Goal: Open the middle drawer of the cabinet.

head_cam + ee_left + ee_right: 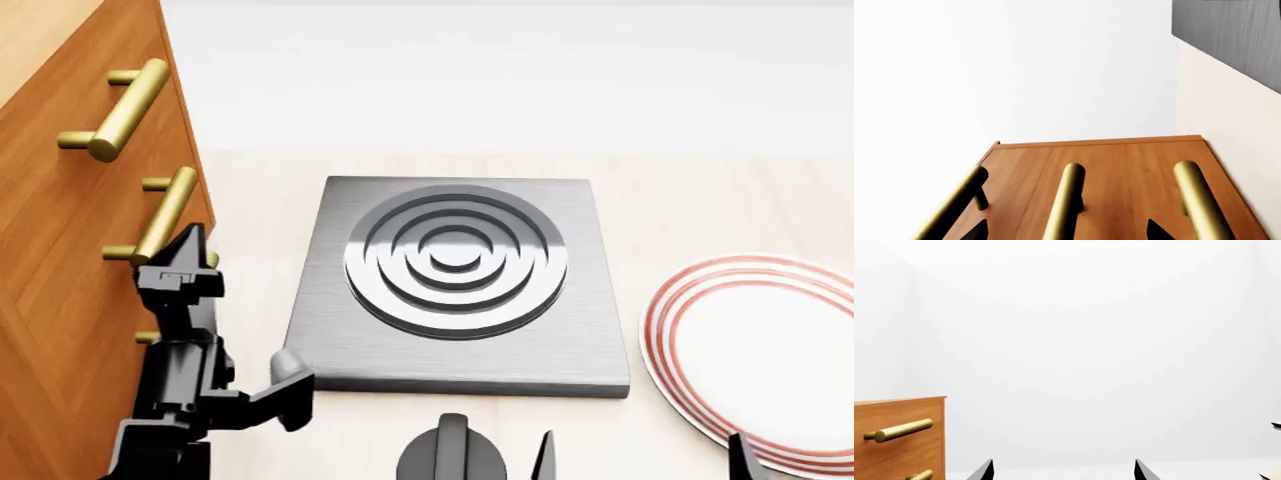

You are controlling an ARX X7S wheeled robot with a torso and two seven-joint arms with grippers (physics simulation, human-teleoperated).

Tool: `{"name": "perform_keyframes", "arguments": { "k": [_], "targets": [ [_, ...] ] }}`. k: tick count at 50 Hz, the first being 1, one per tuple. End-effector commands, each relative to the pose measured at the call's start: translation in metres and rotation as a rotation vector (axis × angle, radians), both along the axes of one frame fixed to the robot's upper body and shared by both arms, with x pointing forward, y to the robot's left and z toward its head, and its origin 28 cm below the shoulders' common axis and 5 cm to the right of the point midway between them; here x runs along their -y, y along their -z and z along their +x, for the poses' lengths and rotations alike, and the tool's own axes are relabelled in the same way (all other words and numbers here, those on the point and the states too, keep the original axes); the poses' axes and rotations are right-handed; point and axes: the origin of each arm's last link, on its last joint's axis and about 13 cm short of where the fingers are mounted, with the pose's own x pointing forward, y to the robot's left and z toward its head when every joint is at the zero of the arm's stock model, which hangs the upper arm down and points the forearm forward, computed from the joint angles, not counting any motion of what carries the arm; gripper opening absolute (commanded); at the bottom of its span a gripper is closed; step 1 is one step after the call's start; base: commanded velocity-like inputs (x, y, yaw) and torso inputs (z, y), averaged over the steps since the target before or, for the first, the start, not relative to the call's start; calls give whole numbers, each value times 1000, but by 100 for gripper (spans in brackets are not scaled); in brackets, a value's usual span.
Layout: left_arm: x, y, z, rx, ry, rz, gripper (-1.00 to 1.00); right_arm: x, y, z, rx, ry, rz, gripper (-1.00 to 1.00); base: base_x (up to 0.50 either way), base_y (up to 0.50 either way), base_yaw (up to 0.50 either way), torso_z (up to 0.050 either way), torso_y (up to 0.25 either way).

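Observation:
The orange-brown cabinet [54,270] stands at the left of the head view, with brass bar handles stacked down its front. The middle drawer's handle [168,213] is the second one down. My left gripper [183,250] is raised just in front of that handle. In the left wrist view the middle handle [1066,197] runs between my two dark fingertips [977,231]; the left gripper [1067,232] is open and straddles it. My right gripper [1064,471] is open on empty air, low at the front right [641,462]. The cabinet [894,450] shows far off in the right wrist view.
A grey stove plate [461,280] with raised rings lies on the pale counter beside the cabinet. A white plate with red rim lines [761,360] sits at the right. The dark grey edge of the stove plate shows in the left wrist view.

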Motion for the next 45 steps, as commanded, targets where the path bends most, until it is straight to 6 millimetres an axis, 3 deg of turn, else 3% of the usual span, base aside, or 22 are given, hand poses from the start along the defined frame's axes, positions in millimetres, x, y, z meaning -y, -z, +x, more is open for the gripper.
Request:
{"name": "perform_keyframes", "arguments": {
  "k": [1, 45],
  "targets": [
    [-3, 0, -1, 21, -19, 28, 100, 0, 0, 0, -1, -4, -5, 100, 0, 0, 0, 0, 0],
    [-12, 7, -5, 32, -49, 26, 100, -2, 2, 1, -12, -12, -17, 100, 0, 0, 0, 0, 0]
  ]
}}
